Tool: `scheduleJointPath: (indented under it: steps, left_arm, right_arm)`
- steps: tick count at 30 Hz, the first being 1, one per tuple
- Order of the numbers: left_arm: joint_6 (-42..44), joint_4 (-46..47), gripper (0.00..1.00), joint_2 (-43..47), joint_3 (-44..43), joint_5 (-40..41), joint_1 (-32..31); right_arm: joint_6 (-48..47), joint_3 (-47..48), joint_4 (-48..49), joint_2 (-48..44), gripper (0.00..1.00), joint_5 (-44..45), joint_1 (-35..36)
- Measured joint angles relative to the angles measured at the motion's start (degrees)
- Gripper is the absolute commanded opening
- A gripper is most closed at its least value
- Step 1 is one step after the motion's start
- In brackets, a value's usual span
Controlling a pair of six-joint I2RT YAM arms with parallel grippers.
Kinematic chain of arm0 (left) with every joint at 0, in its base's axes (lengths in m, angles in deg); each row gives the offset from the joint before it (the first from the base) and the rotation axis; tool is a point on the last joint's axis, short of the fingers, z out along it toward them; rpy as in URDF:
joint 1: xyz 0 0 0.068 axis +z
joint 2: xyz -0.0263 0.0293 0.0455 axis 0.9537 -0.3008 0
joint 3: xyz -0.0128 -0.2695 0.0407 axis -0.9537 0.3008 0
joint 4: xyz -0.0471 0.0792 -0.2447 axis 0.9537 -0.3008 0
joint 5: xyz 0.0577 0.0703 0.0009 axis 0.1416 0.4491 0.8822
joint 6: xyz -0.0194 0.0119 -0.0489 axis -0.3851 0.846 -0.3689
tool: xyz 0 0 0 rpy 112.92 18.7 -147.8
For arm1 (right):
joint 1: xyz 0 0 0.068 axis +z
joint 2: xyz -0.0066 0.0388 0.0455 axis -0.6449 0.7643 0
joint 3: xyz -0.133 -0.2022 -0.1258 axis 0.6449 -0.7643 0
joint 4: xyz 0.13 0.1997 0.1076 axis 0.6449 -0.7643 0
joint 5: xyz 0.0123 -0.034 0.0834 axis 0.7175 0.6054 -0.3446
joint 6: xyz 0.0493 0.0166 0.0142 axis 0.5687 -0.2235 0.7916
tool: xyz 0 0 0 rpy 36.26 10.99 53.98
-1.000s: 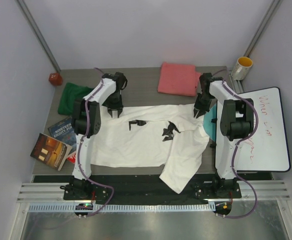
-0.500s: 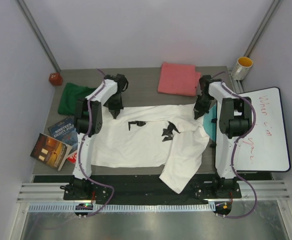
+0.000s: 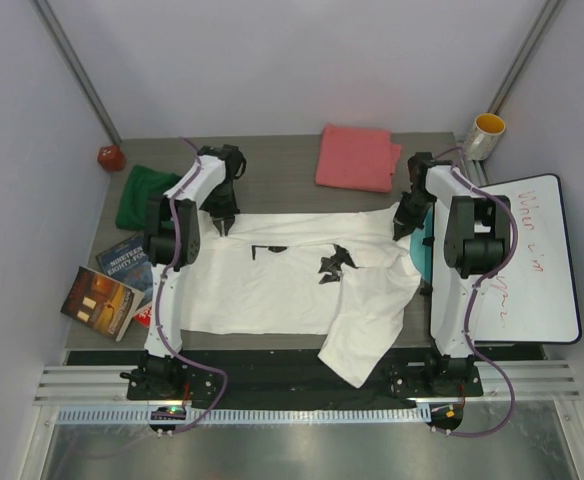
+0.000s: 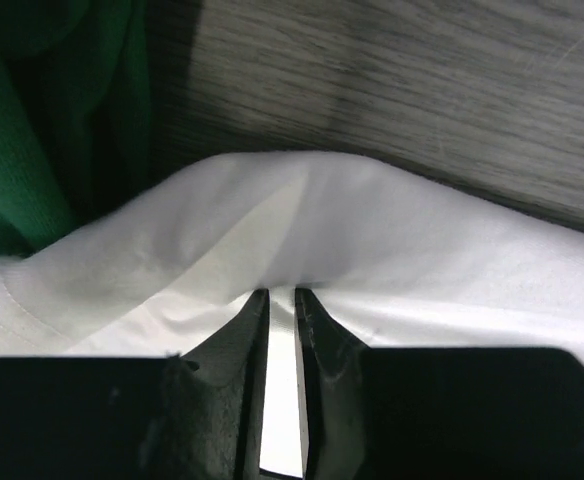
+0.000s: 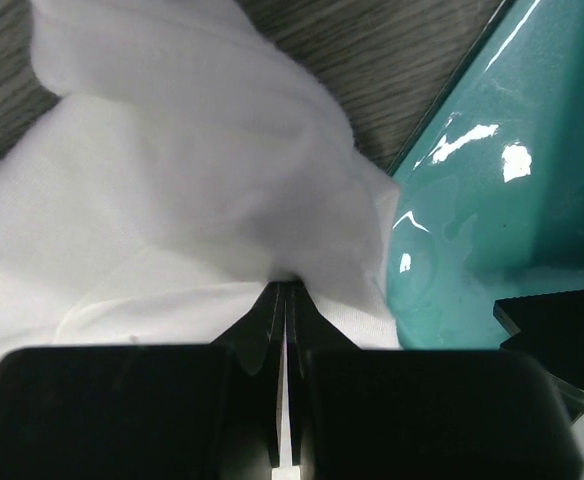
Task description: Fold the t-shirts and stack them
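- Against the earlier frame, the left hand (image 4: 282,292) is shifted outward and slightly open at the far edge of the large white cloth t-shirt (image 3: 272,285), which is drawn straighter.
- The right hand (image 5: 285,285) is clamped on its far right corner.
- Three shirts are counted on the grey desk (image 3: 282,165): the white one spread centrally, the dark green t-shirt (image 3: 140,195) at the left, and the coral-pink t-shirt (image 3: 355,158) folded at the far side.
- Two glossy books (image 3: 102,298) are counted.

Readable text: 'NINETEEN EIGHTY-FOUR' on the blue book.
- White rectangular whiteboard (image 3: 532,290): dark and red marker handwriting, illegible.
- Glossy printed books (image 3: 100,298): other cover lettering too small.
- White cloth t-shirt (image 3: 272,285): black marks, unreadable.
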Motion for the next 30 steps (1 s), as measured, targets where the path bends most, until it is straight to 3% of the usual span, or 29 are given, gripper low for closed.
scheduleJointPath:
  steps: [10, 15, 18, 24, 30]
  left_arm:
    - [0.2, 0.2, 0.25, 0.3, 0.0, -0.8, 0.5]
    - [0.2, 2.5, 0.25, 1.2, 0.0, -1.8, 0.6]
    - [0.2, 3.0, 0.25, 1.3, -1.3, -2.7, 0.7]
    - [0.2, 3.8, 0.22, 1.3, -3.4, -3.6, 0.8]
    - [0.7, 3.9, 0.21, 1.3, -3.5, -3.7, 0.8]
  right_arm:
    - [-0.1, 0.1, -2.2, -2.8, 0.12, 2.7, -0.6]
    - [0.0, 7.3, -4.0, -5.2, 0.01, 4.2, -1.3]
    - [0.2, 12.3, -3.7, -5.0, 0.01, 4.4, -1.4]
    - [0.2, 20.1, -3.1, -0.5, 0.01, 4.3, -1.4]
    - [0.2, 21.2, -3.3, 5.7, 0.01, 3.3, -1.4]
